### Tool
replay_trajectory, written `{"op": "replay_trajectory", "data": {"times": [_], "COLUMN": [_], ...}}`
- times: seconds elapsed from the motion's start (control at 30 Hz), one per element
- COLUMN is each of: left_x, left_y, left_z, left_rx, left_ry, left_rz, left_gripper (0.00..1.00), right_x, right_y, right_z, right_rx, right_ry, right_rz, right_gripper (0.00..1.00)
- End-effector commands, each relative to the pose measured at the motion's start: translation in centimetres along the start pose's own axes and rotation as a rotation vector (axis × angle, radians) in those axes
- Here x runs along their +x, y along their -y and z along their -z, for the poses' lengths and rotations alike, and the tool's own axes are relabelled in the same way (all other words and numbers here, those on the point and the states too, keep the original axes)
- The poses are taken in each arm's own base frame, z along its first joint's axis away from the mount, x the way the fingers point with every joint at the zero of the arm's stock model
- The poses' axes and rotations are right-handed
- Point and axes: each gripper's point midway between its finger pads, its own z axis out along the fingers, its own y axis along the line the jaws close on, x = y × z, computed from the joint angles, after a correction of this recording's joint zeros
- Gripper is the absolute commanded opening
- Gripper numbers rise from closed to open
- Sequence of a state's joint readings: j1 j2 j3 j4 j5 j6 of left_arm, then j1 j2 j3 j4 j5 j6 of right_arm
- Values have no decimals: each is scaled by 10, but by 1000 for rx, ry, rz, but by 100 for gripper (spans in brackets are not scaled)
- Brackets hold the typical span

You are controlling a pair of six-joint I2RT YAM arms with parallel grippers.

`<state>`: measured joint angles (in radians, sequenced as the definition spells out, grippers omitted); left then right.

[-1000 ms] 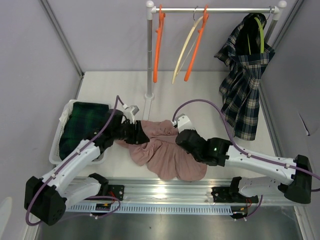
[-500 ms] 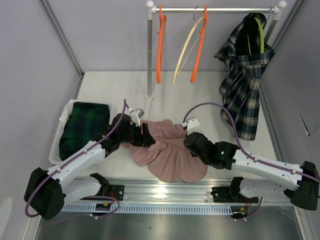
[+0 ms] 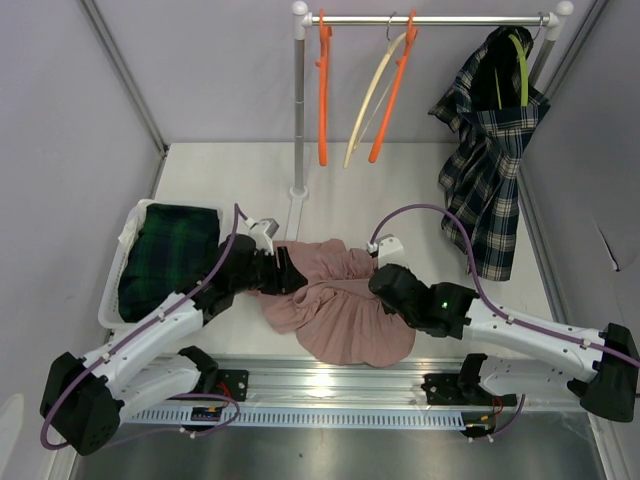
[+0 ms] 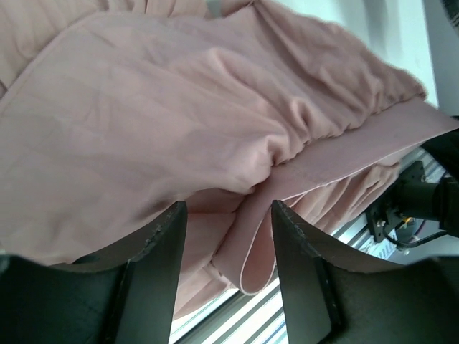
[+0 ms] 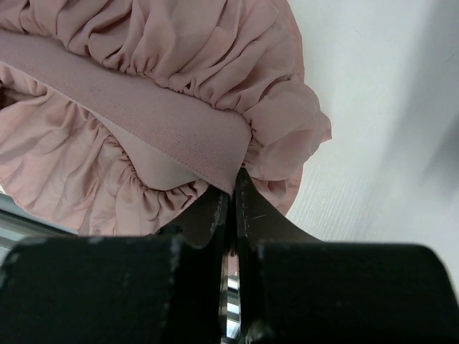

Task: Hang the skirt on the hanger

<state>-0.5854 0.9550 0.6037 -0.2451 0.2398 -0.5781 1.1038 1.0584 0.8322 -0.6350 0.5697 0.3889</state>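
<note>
**Pink skirt rumpled on the table, waistband held up at one end**

Pink skirt (image 3: 335, 300) lies rumpled on the white table (image 3: 420, 190), between the two arms and just short of the near edge. Its gathered waistband (image 5: 143, 100) runs roughly left to right across the far side of the heap. The fuller cloth fans out from there toward the near rail, so the waist faces the clothes rack and the hem faces the arm bases.

The right gripper (image 3: 385, 285) sits at the right end of the skirt. From its wrist camera its jaws are clenched on the edge of the waistband, the band folding right into the pinch.

The left gripper (image 3: 285, 270) is low over the left end of the skirt. Its fingers (image 4: 161, 244) stand apart, released, with a fold of pink cloth showing in the gap but nothing squeezed.

Behind, on the rack's rail (image 3: 430, 19), hang an orange hanger (image 3: 322, 90), a cream hanger (image 3: 370, 100) and a second orange hanger (image 3: 395, 90), all bare. A plaid skirt (image 3: 490, 170) hangs at the right end. A white basket (image 3: 112, 290) at the left holds a dark green plaid garment (image 3: 170, 255).
</note>
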Motion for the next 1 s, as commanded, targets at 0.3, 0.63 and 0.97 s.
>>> {"op": "replay_trajectory", "data": {"times": [0.3, 0.63, 0.97], "left_x": [19, 36, 32], "left_y": [-10, -13, -7], "left_z": [4, -2, -17], "left_rx": [-52, -64, -62], "left_ry": [1, -55, -42], "left_rz": [-34, -82, -73], "left_gripper": [54, 50, 37], "right_x": [-7, -4, -1], "right_y": [3, 5, 4], "right_z": [-2, -7, -9], "right_rx": [-2, -8, -19], "right_ry": [7, -6, -25], "right_rz": [-51, -64, -75], "right_gripper": [2, 2, 6]}}
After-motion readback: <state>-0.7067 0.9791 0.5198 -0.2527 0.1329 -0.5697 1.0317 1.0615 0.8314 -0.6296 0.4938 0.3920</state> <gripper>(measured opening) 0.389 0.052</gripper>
